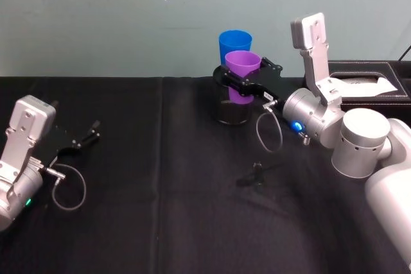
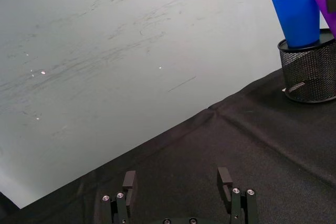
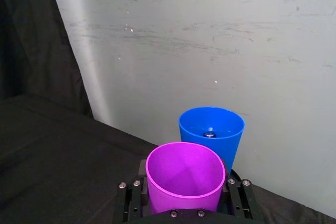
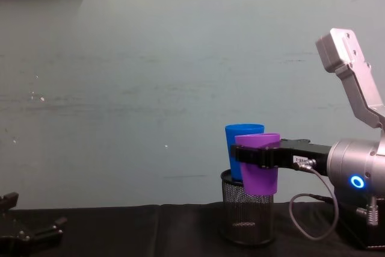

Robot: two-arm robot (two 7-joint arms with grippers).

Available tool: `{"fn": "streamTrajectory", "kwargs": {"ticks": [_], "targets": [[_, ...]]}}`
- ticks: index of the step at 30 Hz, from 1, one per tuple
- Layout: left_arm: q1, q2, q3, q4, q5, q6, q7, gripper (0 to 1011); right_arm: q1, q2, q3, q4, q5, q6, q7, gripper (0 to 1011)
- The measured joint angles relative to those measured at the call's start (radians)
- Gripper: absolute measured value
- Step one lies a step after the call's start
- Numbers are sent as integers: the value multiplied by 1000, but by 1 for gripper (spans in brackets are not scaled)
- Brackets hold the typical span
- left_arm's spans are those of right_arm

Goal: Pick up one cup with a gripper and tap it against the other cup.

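Nearest, at the left edge of the black cloth-covered table [image 1: 160, 210], the left gripper [image 1: 90, 134] rests idle with its two black fingers spread apart and nothing between them. Farther in and to the right, the right gripper [image 1: 247, 81], a black two-fingered clamp on a silver-grey arm with a blue ring light, is closed around the body of the plain purple tapered plastic cup [image 1: 242, 72], holding it upright and lifted, its base over the rim of the black wire-mesh pen holder [image 4: 246, 215]. Just behind the purple cup, on the far side, stands the bright blue smooth plastic tumbler [image 1: 234, 43], seated on top of the mesh holder against the pale green wall [image 4: 150, 88]. At the far right sits a black box [image 1: 366, 78].

By the look of it, the pick-up is done and the purple cup has been carried right up beside the blue one. Whether the two are touching I cannot tell; they overlap closely. What seems left is the tap itself, a short nudge away from the robot.
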Motion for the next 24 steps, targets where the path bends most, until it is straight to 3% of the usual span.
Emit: {"fn": "streamTrajectory", "kwargs": {"ticks": [24], "targets": [[0, 0, 0, 0, 0, 0, 0, 1000, 0, 0, 0, 0, 0, 0, 0, 734]]}}
